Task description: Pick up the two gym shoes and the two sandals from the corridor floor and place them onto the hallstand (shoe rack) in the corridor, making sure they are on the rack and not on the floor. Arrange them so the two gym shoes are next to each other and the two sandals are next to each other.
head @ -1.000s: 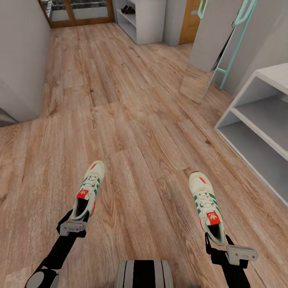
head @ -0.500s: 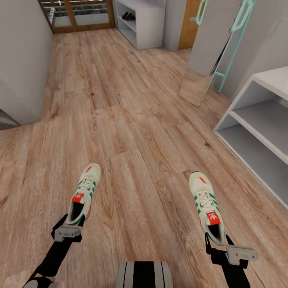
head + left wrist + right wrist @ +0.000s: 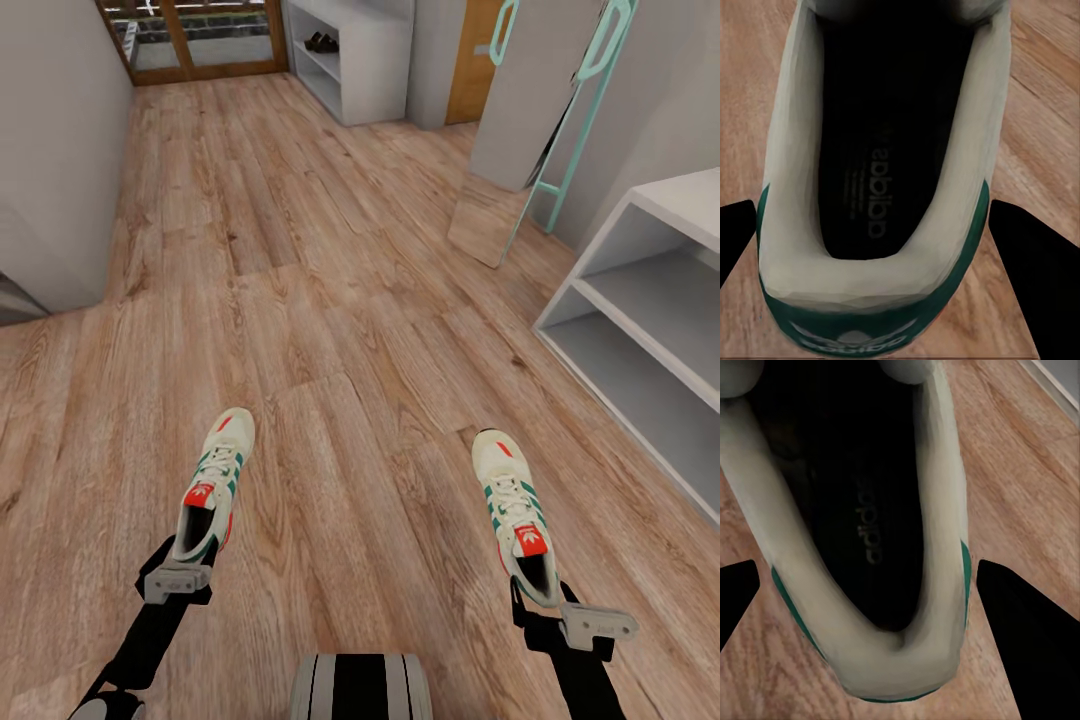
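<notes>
- Corridor: light wood-plank corridor floor (image 3: 330, 300) runs away to glazed doors at the far end; grey wall on the left.
- Hallstand (image 3: 655, 330) at the right edge, white-grey, two bare tiers facing the floor. A second white shelf unit (image 3: 350, 50) stands far off, with dark footwear on a tier, too small to name.
- Teal ladder-like frame (image 3: 575, 130) leans at a grey panel, far right.
- Left gym shoe (image 3: 213, 484) at near left, toe pointing away; right gym shoe (image 3: 516, 515) at near right, well apart from its mate. Whether either sole is off the planks cannot be told.
- Left gripper (image 3: 178, 578) sits at the left shoe's heel; in the wrist view its dark fingers (image 3: 1031, 262) flank the heel, closed on its sides, holding the shoe.
- Right gripper (image 3: 585, 625) likewise at the right shoe's heel, fingers (image 3: 1024, 630) closed on either side.
- Step, by my reading: grasping the sneakers, not yet shelving. Next calls for carrying both gripped shoes right to the rack.
</notes>
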